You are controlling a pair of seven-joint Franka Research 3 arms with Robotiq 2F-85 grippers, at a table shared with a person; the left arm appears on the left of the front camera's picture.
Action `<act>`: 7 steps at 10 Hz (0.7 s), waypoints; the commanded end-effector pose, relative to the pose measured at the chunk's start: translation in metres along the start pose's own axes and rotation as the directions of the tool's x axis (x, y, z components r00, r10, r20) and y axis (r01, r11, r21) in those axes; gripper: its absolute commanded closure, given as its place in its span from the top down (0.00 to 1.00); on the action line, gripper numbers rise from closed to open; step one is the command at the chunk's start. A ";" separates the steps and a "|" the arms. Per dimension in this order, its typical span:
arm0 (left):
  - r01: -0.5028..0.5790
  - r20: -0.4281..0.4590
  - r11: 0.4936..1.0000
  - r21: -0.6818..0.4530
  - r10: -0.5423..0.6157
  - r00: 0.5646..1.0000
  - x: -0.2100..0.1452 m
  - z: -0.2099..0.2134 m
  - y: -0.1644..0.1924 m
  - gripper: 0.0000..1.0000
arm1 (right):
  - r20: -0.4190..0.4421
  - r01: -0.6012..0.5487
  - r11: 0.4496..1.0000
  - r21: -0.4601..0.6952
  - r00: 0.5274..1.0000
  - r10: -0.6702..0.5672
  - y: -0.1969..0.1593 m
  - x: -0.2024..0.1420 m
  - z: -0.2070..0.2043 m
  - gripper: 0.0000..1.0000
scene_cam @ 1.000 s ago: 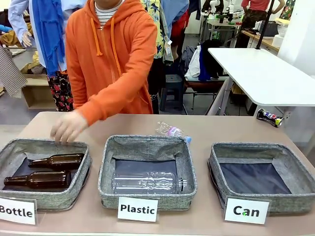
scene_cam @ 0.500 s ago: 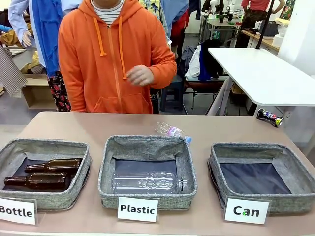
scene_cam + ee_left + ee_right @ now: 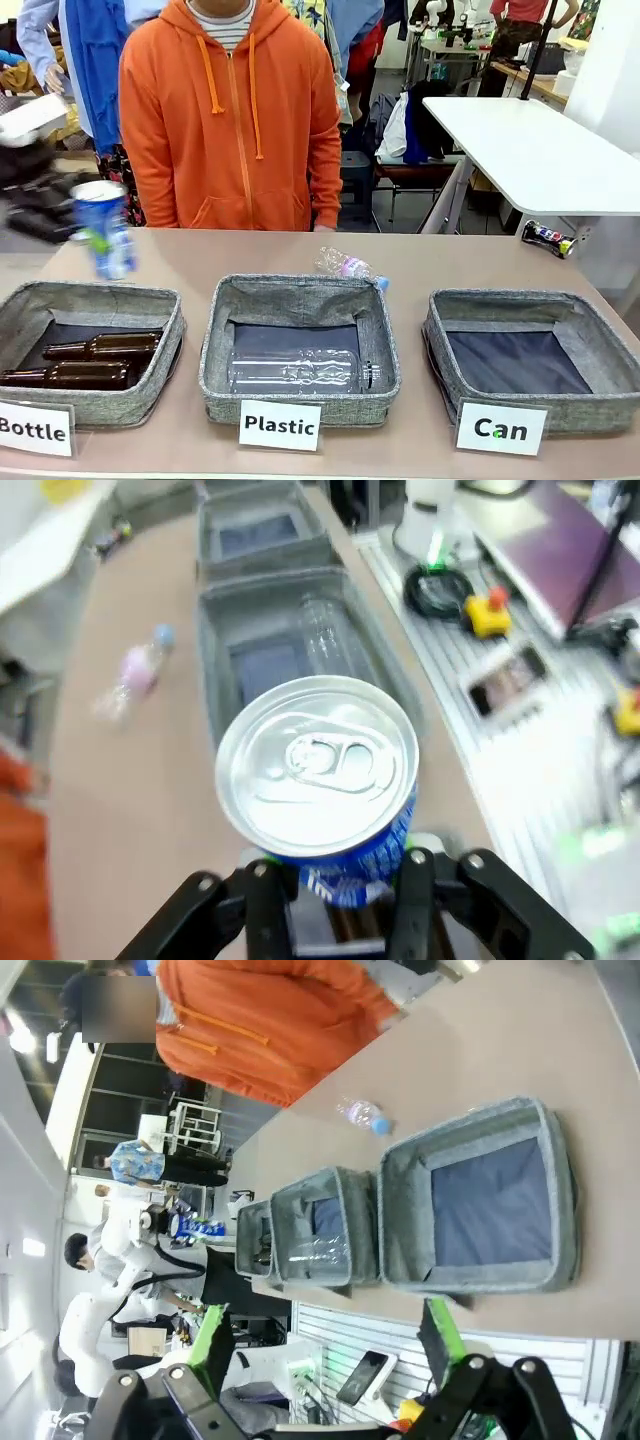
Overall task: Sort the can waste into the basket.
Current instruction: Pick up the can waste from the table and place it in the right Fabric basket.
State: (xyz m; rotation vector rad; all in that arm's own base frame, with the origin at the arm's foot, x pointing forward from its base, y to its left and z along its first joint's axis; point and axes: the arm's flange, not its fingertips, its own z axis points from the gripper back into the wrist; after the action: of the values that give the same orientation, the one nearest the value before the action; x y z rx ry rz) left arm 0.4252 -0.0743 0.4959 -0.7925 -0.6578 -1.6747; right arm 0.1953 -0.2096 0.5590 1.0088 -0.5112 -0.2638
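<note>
At left end effector, blue can gripped

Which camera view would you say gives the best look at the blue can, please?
The left wrist view: the can fills the middle, lid toward the camera, held in the left gripper. The front view shows it motion-blurred at far left. In the right wrist view it is too small to tell.

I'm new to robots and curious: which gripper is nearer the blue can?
Left. The left gripper is shut on the blue can; the right gripper hangs open well away, over by the Can basket.
</note>
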 end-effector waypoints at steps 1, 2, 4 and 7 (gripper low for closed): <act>-0.031 -0.067 0.999 0.037 0.033 0.997 0.065 -0.071 0.048 0.41 | -0.021 -0.007 1.000 0.015 1.000 0.007 -0.005 -0.008 0.012 1.00; -0.036 -0.116 0.999 0.004 0.036 0.993 0.103 -0.115 0.063 0.41 | -0.037 -0.006 1.000 0.023 0.999 0.006 -0.014 -0.011 0.014 1.00; 0.011 -0.174 1.000 -0.025 -0.015 0.985 0.177 -0.205 0.093 0.41 | -0.084 -0.002 0.997 0.074 0.996 0.008 -0.028 -0.019 0.016 1.00; 0.067 -0.239 0.998 -0.001 -0.065 0.969 0.240 -0.344 0.122 0.41 | -0.097 0.014 0.997 0.071 0.995 -0.008 -0.045 -0.024 0.012 1.00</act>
State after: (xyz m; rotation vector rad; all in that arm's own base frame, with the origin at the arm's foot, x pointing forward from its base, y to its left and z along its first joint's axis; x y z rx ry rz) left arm 0.4311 -0.4776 0.4800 -0.6023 -0.5909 -1.7906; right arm 0.1728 -0.2259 0.5267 1.1006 -0.4366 -0.2200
